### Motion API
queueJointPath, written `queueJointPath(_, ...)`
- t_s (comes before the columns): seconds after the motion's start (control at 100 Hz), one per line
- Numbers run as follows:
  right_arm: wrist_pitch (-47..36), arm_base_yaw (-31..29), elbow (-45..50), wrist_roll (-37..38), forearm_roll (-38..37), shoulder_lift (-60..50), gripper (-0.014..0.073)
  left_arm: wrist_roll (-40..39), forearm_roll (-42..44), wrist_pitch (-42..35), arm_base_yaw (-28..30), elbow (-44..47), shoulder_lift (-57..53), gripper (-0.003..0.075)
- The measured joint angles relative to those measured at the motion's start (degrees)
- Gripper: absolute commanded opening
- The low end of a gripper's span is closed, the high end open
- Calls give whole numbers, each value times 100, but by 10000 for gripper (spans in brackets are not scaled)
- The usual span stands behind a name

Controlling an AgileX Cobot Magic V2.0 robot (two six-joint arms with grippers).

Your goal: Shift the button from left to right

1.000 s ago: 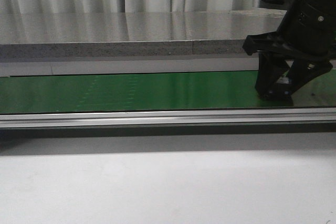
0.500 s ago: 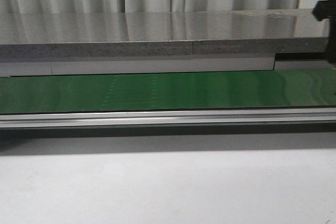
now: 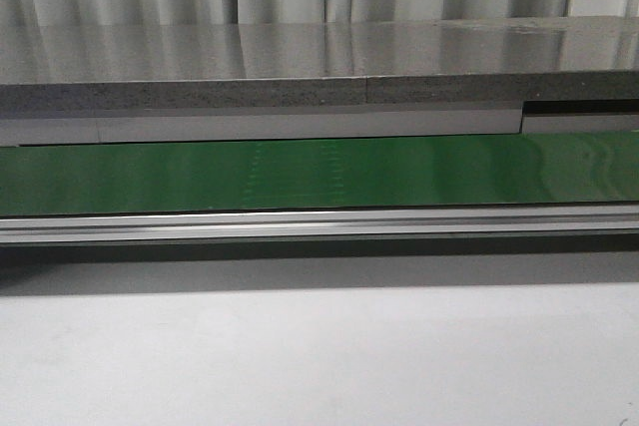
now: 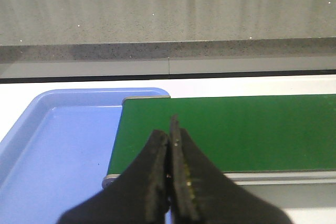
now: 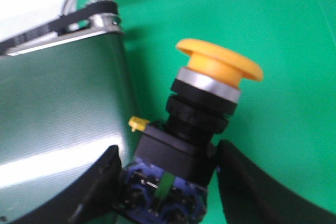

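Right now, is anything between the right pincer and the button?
No. In the right wrist view the button sits directly between the right pincer's fingers, its dark base against them, with a green tray behind it.

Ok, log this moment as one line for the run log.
button: held between right gripper jaws, cap up, over green tray | left gripper: shut, empty, over belt end by blue tray | front view: no arms

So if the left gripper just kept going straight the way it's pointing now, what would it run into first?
Most likely the grey counter edge behind the green conveyor belt: the shut left gripper points over the belt's end, beside the blue tray. Its line most likely clears the belt; depth is unclear.
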Motion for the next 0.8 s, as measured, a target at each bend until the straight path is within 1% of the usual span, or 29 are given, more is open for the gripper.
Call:
queueJointPath(0.22,-124,-14,0,-23,-390,595,143,0,0,0,0,0,0,-21)
queueJointPath(0.37,-221,-14,-24,-33,-598,811,143,0,0,0,0,0,0,-21)
queueJointPath(0.44,-264,-18,-24,-33,-633,890,157,0,0,0,0,0,0,-21)
queueJointPath(0.49,-283,-28,-24,-33,-647,927,182,0,0,0,0,0,0,-21)
queueJointPath(0.56,-278,-28,-24,-33,-670,937,249,0,0,0,0,0,0,-21)
queueJointPath(0.63,-287,-38,-24,-50,-670,946,344,0,0,0,0,0,0,-21)
queueJointPath(0.64,-287,-32,-24,-50,-670,946,374,0,0,0,0,0,0,-21)
queueJointPath(0.65,-287,-32,-24,-50,-670,946,374,0,0,0,0,0,0,-21)
queueJointPath(0.72,-287,-32,-24,-50,-670,946,466,0,0,0,0,0,0,-21)
queueJointPath(0.8,-302,-41,-24,-50,-696,946,507,0,0,0,0,0,0,-21)
